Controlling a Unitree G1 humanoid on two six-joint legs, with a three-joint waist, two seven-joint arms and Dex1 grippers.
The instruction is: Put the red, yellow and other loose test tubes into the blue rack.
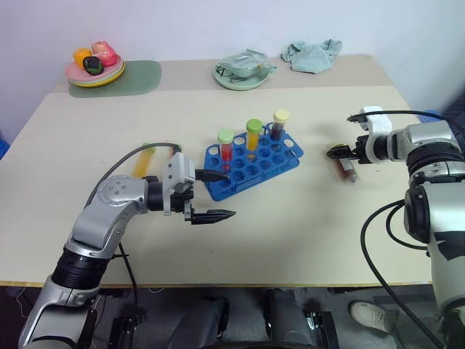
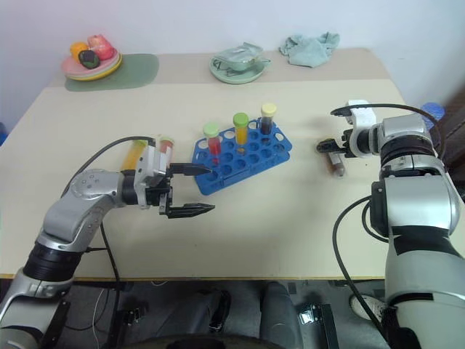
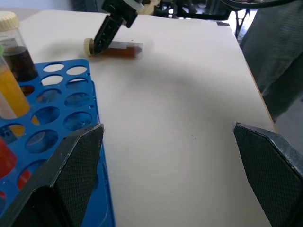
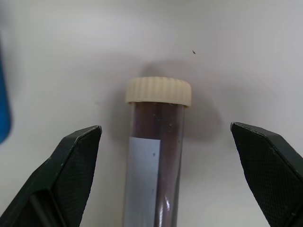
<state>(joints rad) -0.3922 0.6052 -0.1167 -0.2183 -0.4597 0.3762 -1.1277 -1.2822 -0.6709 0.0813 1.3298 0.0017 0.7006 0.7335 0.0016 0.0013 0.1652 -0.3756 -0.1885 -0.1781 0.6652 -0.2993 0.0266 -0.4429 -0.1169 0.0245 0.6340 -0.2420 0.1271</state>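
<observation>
The blue rack (image 1: 251,163) stands mid-table with three capped tubes upright in it: a red one (image 1: 226,147), a yellow one (image 1: 253,137) and a dark one (image 1: 280,125). A dark brown test tube with a cream cap (image 4: 156,142) lies on the table at the right. My right gripper (image 1: 336,153) hovers over its cap end, open, a finger on either side and not touching it. My left gripper (image 1: 216,195) is open and empty, just in front of the rack's near-left corner. Behind my left forearm lie a yellow loose tube (image 2: 134,154) and a reddish one (image 2: 166,145).
At the back left, a pink plate of toy fruit (image 1: 94,69) sits on a green mat (image 1: 142,76). A green dish holding crumpled wrapping (image 1: 241,73) and a teal cloth (image 1: 312,54) lie at the back. The table's front edge is close below my left arm.
</observation>
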